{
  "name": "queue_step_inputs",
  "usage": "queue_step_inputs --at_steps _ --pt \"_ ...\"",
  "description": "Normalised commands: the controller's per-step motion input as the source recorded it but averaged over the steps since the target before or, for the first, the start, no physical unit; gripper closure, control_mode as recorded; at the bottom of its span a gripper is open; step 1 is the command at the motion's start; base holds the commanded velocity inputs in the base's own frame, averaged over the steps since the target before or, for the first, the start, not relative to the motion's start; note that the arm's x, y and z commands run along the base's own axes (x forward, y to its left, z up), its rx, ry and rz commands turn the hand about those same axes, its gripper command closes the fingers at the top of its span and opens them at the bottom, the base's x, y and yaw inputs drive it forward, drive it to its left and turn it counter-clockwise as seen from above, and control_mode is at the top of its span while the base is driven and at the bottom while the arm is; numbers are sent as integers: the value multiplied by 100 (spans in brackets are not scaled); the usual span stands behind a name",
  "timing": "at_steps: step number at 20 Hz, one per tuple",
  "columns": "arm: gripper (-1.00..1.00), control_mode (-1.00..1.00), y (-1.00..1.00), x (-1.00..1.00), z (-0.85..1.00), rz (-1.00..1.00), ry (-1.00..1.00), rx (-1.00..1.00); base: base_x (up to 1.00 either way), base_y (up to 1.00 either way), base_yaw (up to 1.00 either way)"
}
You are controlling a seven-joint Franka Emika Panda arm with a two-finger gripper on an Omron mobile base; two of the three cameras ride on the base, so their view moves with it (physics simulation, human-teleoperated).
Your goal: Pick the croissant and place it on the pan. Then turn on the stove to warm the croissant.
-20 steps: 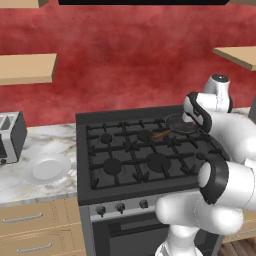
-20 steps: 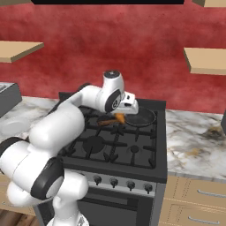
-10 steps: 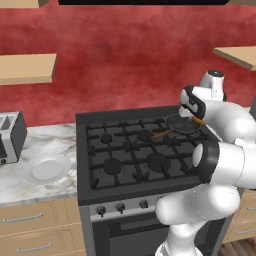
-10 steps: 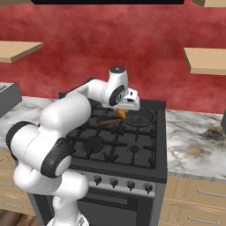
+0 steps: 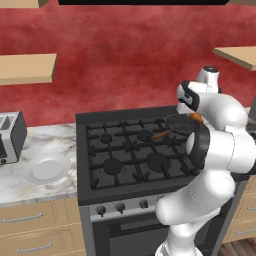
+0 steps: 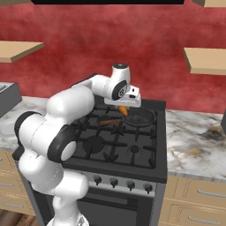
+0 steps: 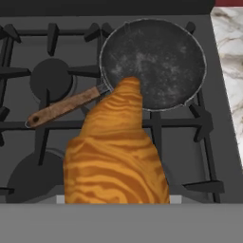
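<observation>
On the far left of the left base view a silver toaster (image 5: 9, 137) stands on the marble counter (image 5: 20, 177), with a round white plate (image 5: 46, 168) lying bare just beside it. Next comes the black stove (image 5: 132, 157), its row of knobs (image 5: 120, 207) along the silver front. At its back right burner sits the pan (image 7: 153, 62), dark and with nothing in it, its wooden handle (image 7: 64, 107) pointing out over the grate toward the middle of the stove. Above the pan's near rim hangs the pincer (image 6: 125, 107), closed down on the croissant (image 7: 116, 154), which juts out ahead of it with its tip over the pan's edge. The step in hand looks like the carry to the pan, nearly done. The next move calls for easing forward and down over the pan's middle, then parting the jaws; the knob for that burner has yet to be turned.
</observation>
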Motion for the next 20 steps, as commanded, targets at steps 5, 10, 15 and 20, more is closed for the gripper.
queue_step_inputs --at_steps 5,10,15,20 --pt "100 -100 -4 10 -29 0 0 0 0 0 0" --pt "100 -100 0 21 -27 0 0 0 0 0 0" --pt "100 -100 0 35 -14 0 1 0 0 0 0" --pt "100 -100 -6 34 -15 0 5 0 0 0 0"
